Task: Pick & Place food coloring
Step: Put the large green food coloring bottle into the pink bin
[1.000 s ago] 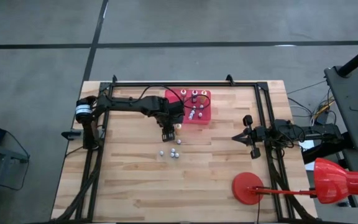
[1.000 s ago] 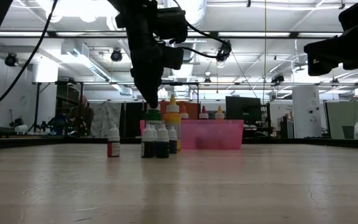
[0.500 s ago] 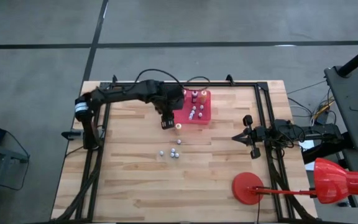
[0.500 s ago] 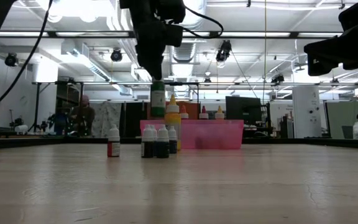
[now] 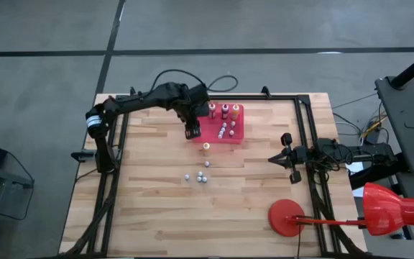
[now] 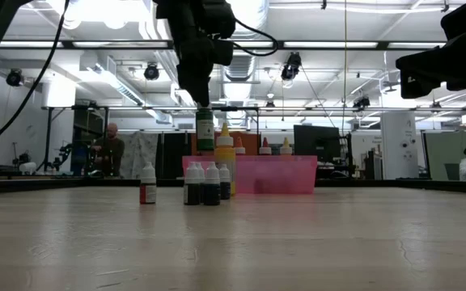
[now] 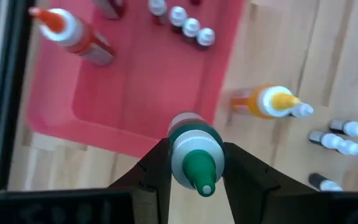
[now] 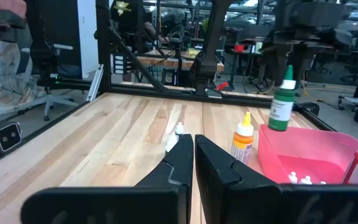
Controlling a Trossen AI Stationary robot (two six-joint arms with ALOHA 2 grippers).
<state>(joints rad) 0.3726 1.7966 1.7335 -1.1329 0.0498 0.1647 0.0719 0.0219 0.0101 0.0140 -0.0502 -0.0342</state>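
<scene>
Wooden slatted tabletop (image 5: 157,208) is carrying a flat red plastic tray (image 7: 148,93) near its far edge. Your left gripper (image 7: 194,171) is clamping a green-capped food coloring bottle (image 7: 194,152), holding it upright in the air just beside the tray's near edge. You are advised to carry it over the wall, lowering into bare tray floor away from the small bottles (image 7: 182,18) before releasing. Your right gripper (image 8: 193,155) is waiting, fingers pressed together, at the table's right side.

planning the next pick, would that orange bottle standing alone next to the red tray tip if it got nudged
Probably yes. The orange bottle is tall and narrow on a small base, so a high nudge would likely tip it. Its round body would then likely roll on the smooth table. It looks small and plastic, so likely light and not fragile.
</scene>
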